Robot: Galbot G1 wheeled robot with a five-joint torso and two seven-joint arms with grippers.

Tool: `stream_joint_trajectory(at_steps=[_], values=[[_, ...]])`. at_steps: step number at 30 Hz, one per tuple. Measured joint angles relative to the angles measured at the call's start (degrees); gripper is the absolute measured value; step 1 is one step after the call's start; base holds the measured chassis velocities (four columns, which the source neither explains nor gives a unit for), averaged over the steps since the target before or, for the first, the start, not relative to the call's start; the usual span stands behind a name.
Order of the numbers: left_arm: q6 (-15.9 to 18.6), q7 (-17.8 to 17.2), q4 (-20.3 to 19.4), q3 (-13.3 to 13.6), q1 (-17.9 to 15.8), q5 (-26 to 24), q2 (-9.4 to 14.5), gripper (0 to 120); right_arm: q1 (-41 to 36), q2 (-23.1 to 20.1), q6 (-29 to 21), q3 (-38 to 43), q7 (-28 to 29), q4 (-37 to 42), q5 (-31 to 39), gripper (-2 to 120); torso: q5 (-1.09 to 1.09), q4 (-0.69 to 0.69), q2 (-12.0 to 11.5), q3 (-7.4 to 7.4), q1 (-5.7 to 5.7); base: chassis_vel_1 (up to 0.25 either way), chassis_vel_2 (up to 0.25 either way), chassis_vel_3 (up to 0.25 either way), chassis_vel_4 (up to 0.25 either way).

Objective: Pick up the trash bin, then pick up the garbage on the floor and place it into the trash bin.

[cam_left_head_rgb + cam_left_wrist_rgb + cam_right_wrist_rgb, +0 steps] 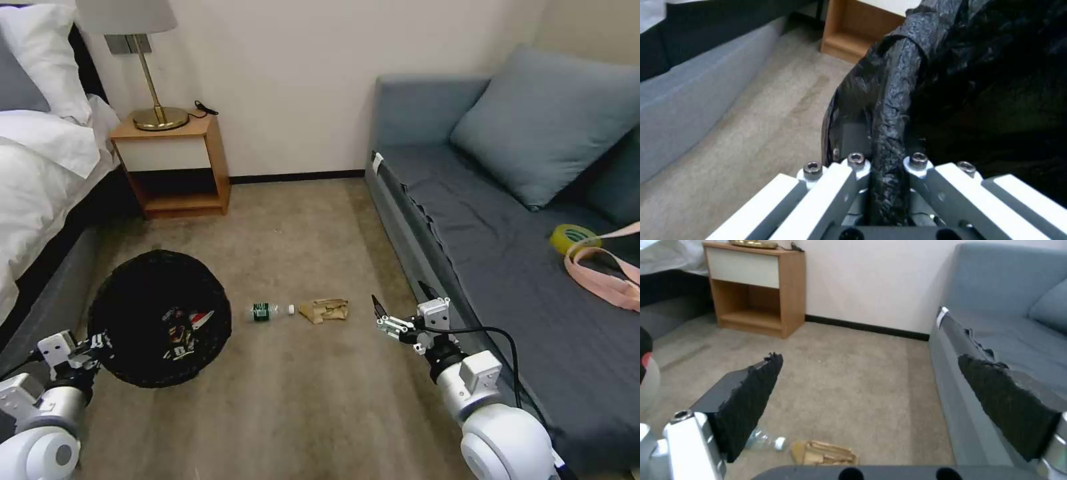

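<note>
Trash bin (160,319) hangs tilted on the near left, its mouth turned toward us, with some wrappers (183,330) lying inside. Left gripper (887,166) has its jaws pinching the lined rim of the bin. On the floor (300,400), just right of the bin, lies the plastic bottle (270,311), and beside it the crumpled paper bag (325,310). Right gripper (400,310) hovers near the sofa (507,267) on the right, a little right of the paper bag, with jaws spread wide and holding nothing.
</note>
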Motion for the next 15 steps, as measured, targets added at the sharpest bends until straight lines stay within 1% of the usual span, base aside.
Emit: stream_joint_trajectory(at_steps=[3, 7, 10, 15], values=[[-0.06, 0.08, 0.00, -0.19, 0.03, -0.01, -0.05, 1, 0.07, -0.13, 0.12, 0.00, -0.12, -0.06, -0.11, 100, 0.01, -0.01, 0.00, 0.00, 0.00, -0.180, 0.172, 0.181, -0.183], [-0.08, 0.13, -0.03, -0.31, 0.05, -0.09, -0.07, 1, 0.28, -0.31, 0.29, -0.06, -0.27, -0.18, -0.12, 100, 0.02, -0.01, 0.00, 0.00, 0.00, -0.133, 0.148, 0.148, -0.149], [-0.09, 0.13, -0.04, -0.54, 0.02, -0.17, -0.01, 1, 0.43, -0.51, 0.42, -0.19, -0.48, -0.25, -0.11, 100, 0.01, 0.01, 0.00, 0.00, 0.00, -0.120, 0.114, 0.108, -0.104], [-0.08, 0.17, -0.06, -0.85, -0.02, -0.42, 0.19, 1, 0.71, -0.84, 0.50, -0.49, -0.62, -0.49, 0.06, 100, 0.01, -0.01, 0.00, 0.00, 0.00, -0.104, 0.080, 0.074, -0.087]])
